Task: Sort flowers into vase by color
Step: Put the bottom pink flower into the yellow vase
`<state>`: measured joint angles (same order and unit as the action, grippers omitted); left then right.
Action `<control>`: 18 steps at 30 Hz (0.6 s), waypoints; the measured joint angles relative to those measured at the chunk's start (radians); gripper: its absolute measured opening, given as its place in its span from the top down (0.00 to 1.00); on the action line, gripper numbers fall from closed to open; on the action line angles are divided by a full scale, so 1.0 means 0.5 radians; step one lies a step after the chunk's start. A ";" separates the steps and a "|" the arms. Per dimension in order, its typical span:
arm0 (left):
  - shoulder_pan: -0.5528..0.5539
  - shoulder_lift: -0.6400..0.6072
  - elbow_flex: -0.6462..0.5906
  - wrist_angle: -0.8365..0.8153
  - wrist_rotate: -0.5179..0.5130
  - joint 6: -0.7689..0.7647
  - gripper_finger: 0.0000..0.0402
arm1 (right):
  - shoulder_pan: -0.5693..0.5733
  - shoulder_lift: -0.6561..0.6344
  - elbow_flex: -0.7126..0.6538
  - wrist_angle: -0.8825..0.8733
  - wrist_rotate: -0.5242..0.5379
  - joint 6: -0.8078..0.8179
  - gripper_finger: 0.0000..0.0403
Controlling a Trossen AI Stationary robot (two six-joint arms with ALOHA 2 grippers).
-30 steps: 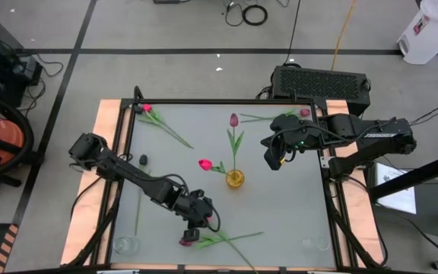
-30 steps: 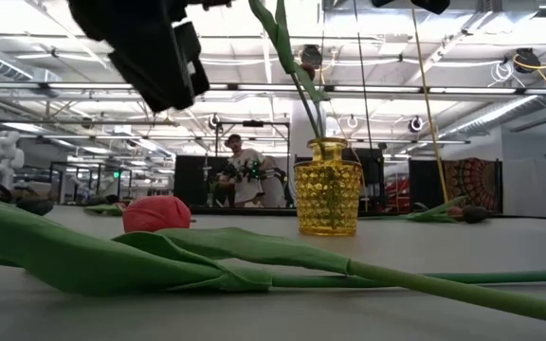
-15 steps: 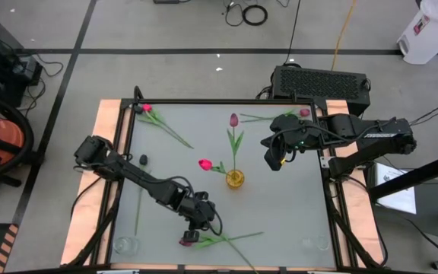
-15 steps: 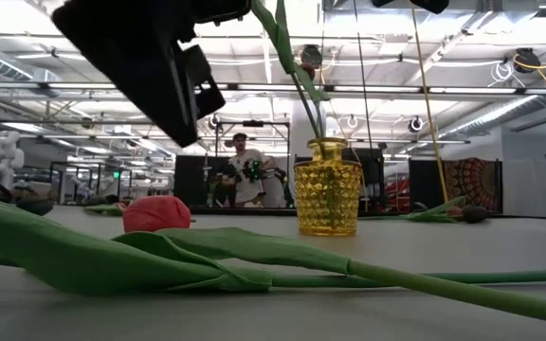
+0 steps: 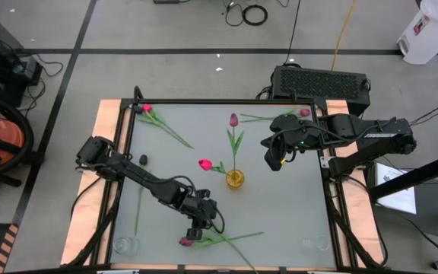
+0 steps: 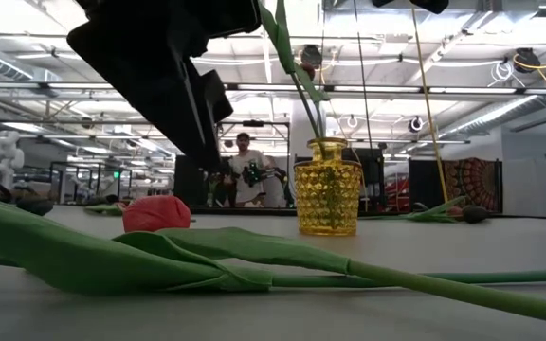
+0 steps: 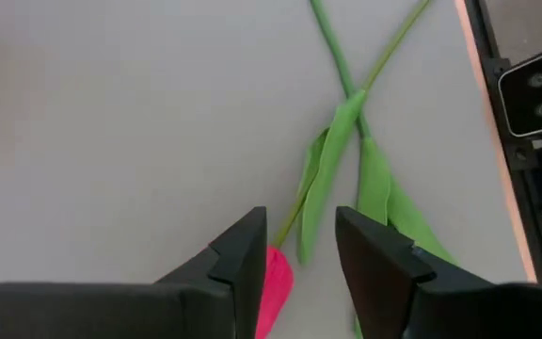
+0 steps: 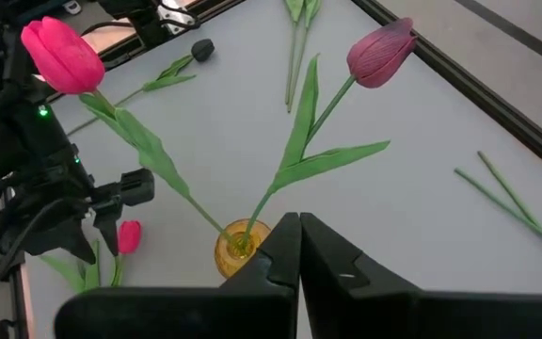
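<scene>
Left wrist view: the left hand (image 7: 297,252) hangs parted and empty over a pink flower (image 7: 273,282) lying on the bench (image 7: 111,122). The right hand (image 8: 298,247), shut and empty, hovers to the right of the yellow vase (image 8: 236,247).

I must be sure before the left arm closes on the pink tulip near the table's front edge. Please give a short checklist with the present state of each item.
1. Left pincer open: ok.
2. Pink tulip between its fingers: not yet, head and stem lie on the table below them.
3. Only one stem in the gap: cannot tell, a second green stem crosses close by.
4. Yellow vase upright: ok.
5. Right pincer shut and away from the tulip: ok.
</scene>
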<state>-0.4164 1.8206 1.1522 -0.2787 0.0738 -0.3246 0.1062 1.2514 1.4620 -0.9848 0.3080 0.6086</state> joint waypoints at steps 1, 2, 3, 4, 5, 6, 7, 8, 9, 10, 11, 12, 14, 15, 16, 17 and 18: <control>0.000 0.000 0.000 0.000 0.000 0.001 0.66 | 0.000 0.000 0.000 0.000 0.000 0.000 1.00; 0.000 0.008 0.000 0.002 0.000 0.002 0.66 | 0.000 0.000 0.000 0.000 0.000 0.001 1.00; 0.000 0.019 0.000 0.006 0.000 0.000 0.66 | 0.000 0.000 0.000 0.000 0.000 0.001 1.00; 0.000 0.033 0.000 0.004 0.000 0.001 0.66 | 0.000 0.000 0.000 0.000 0.000 0.001 1.00; 0.000 0.050 0.000 0.000 0.000 0.001 0.66 | 0.000 0.000 0.000 0.000 0.000 0.001 1.00; 0.000 0.067 0.000 0.001 0.000 0.001 0.66 | 0.000 0.000 0.000 0.000 0.000 0.001 1.00; 0.000 0.086 0.000 0.007 0.001 0.001 0.66 | 0.000 0.000 0.000 0.000 0.000 0.001 1.00; 0.000 0.101 0.000 0.011 0.000 0.003 0.66 | 0.000 0.000 0.000 0.000 0.000 0.001 1.00; 0.000 0.112 0.000 0.008 -0.004 0.005 0.66 | 0.000 0.000 0.000 0.000 0.000 0.001 1.00; -0.001 0.119 0.000 0.009 -0.011 0.024 0.66 | 0.000 0.000 0.000 0.000 0.000 0.002 1.00; -0.005 0.120 0.000 0.009 -0.024 0.044 0.66 | 0.000 0.000 0.000 0.000 0.001 0.006 1.00; -0.005 0.119 0.000 0.011 -0.049 0.062 0.66 | 0.000 0.000 0.000 0.000 0.000 0.006 1.00; -0.006 0.119 0.000 0.023 -0.069 0.107 0.66 | 0.000 0.000 0.000 0.000 0.001 0.007 1.00; -0.006 0.119 0.000 0.017 -0.082 0.124 0.66 | 0.000 0.000 0.000 0.000 0.000 0.007 1.00; -0.005 0.119 0.000 0.014 -0.089 0.140 0.66 | 0.000 0.000 0.000 0.000 0.000 0.007 1.00; -0.005 0.119 0.000 0.014 -0.091 0.149 0.66 | 0.000 0.000 0.000 0.000 0.000 0.007 1.00; -0.005 0.119 0.000 0.014 -0.091 0.155 0.66 | 0.000 0.000 0.000 0.000 0.000 0.007 1.00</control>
<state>-0.4191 1.8801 1.1522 -0.2718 0.0284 -0.2470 0.1063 1.2514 1.4620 -0.9848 0.3082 0.6120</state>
